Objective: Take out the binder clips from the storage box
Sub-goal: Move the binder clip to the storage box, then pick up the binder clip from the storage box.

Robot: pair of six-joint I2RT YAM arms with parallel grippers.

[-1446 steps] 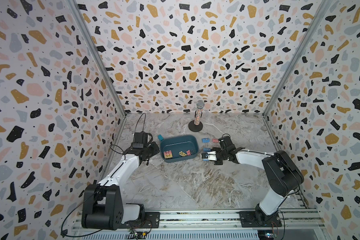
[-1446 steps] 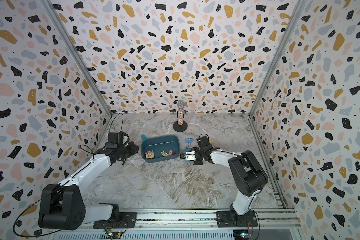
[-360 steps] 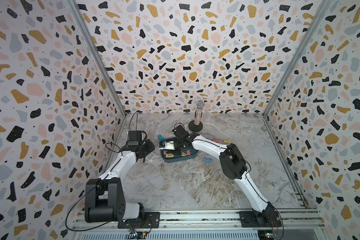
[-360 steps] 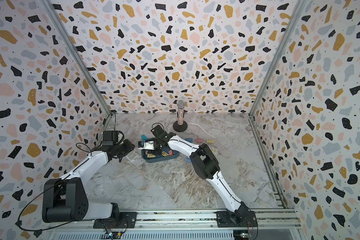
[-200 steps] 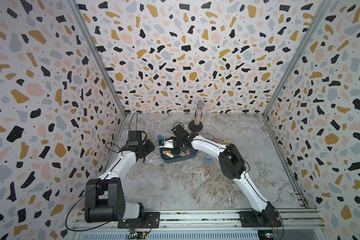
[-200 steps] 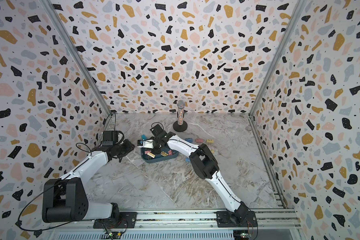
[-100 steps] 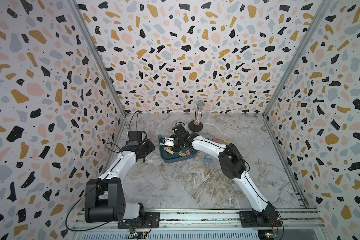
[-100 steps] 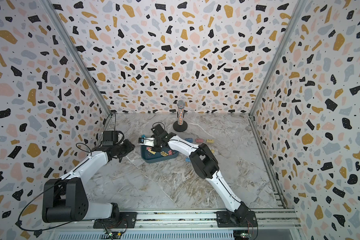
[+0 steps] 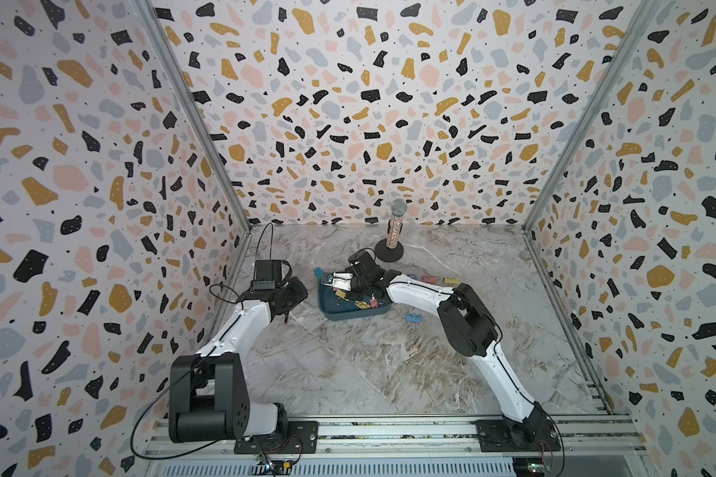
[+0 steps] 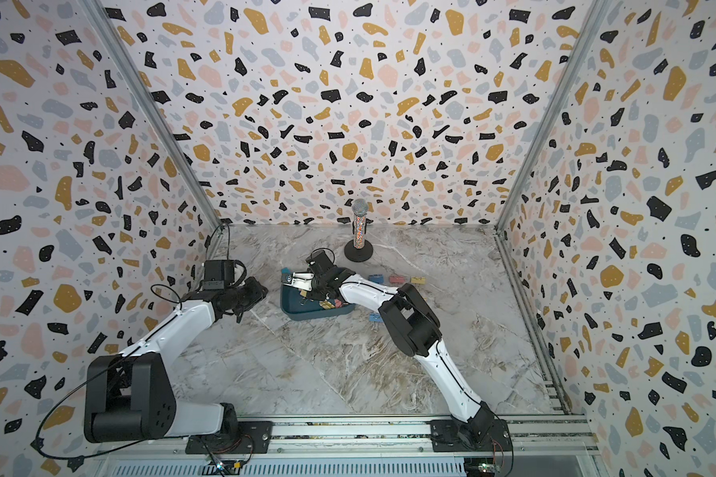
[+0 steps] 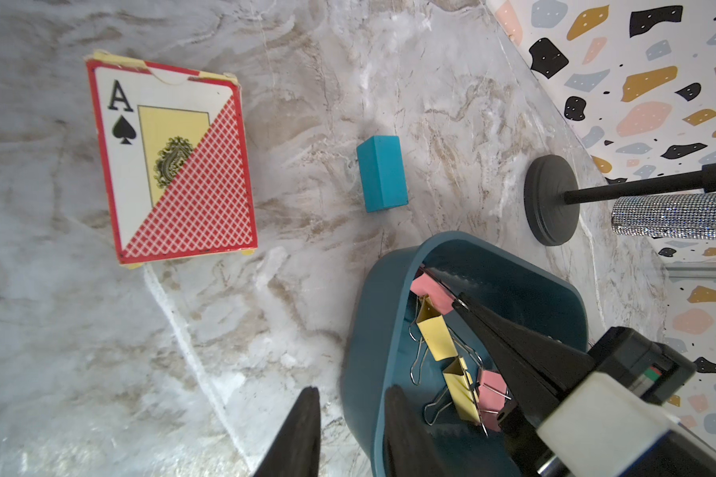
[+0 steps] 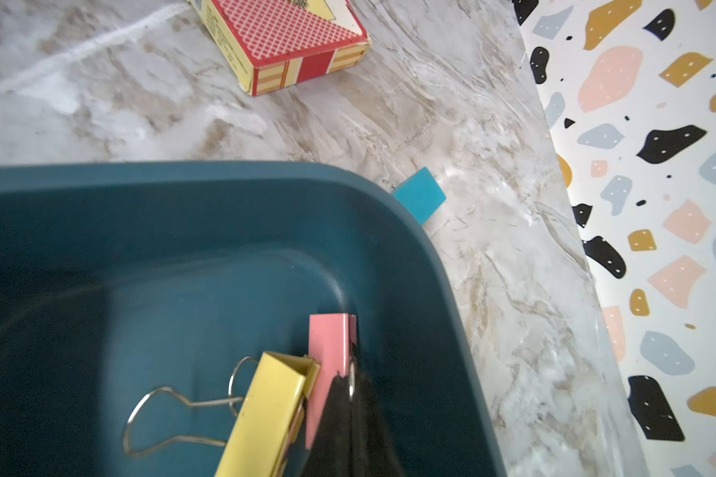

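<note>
Marbled worktop [image 9: 348, 371]: left fingers [image 11: 352, 392] hover beside the storage box [image 11: 368, 330] while right fingers [image 12: 346, 396] pinch a pink binder clip [image 12: 329, 342].

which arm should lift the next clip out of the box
Right. The right tool is inside the box, shut on a pink clip; the left tool is part open beside the box.

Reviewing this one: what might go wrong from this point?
1. The right hand grips the pink clip; the yellow clip leans against it and may snag, come up too, then drop.
2. The left hand is not holding the storage box; a lift could tip or drag the box.
</note>
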